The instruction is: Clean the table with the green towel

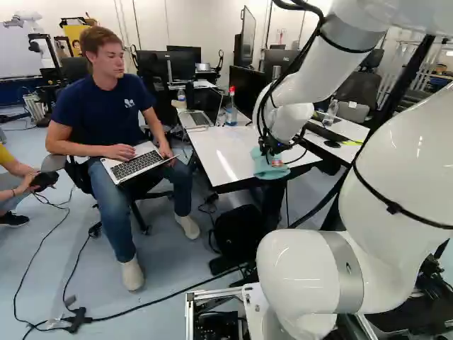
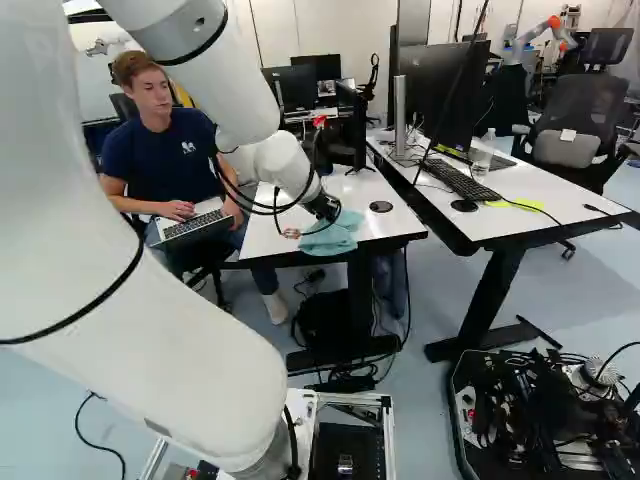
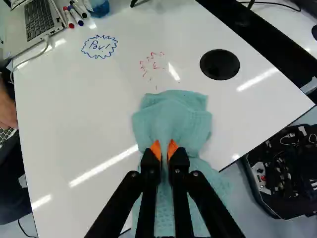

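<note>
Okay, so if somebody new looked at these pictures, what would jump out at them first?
Probably the bulky white arm, filling much of both base views. Next, the green towel, pinched in the gripper and draped over the white table's edge. Ahead of it, the wrist view shows red scribbles and a blue spiky doodle.

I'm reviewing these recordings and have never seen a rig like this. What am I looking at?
The machine is one white robot arm with a black two-fingered gripper. Two pictures come from cameras on its base, behind the arm, one to each side; the third looks along the gripper from the wrist. On the white table are a laptop, some marker pens and a bottle, plus a blue drawing and red marks. The gripper pinches the green towel, which spreads on the tabletop and reaches past its edge.
</note>
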Controlling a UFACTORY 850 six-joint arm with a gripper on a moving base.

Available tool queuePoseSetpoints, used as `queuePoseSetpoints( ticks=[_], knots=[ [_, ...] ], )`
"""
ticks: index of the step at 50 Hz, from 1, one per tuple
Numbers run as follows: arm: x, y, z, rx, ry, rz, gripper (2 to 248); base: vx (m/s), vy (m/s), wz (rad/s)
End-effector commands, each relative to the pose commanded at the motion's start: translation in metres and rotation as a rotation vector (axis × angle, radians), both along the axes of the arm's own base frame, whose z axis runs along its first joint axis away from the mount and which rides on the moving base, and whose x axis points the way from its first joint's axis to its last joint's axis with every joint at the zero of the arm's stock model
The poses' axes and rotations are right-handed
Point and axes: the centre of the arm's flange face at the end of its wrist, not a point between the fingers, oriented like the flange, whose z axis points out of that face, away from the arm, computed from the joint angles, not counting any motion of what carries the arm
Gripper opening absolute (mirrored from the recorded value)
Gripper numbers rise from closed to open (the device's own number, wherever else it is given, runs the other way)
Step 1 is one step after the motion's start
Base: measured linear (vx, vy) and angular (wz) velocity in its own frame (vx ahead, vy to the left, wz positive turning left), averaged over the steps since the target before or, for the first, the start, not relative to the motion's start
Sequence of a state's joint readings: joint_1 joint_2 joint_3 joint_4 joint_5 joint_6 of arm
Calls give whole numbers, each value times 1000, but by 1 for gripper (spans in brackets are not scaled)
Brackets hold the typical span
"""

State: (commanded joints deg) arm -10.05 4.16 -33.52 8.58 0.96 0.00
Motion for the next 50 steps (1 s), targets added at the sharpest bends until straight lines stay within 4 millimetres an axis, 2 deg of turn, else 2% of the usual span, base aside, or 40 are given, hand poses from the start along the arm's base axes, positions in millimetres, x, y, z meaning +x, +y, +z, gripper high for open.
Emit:
queuePoseSetpoints(
  ticks=[50],
  knots=[
    [101, -3, 1, -2, -13, 29, 36, 0, 0, 0]
  ],
)
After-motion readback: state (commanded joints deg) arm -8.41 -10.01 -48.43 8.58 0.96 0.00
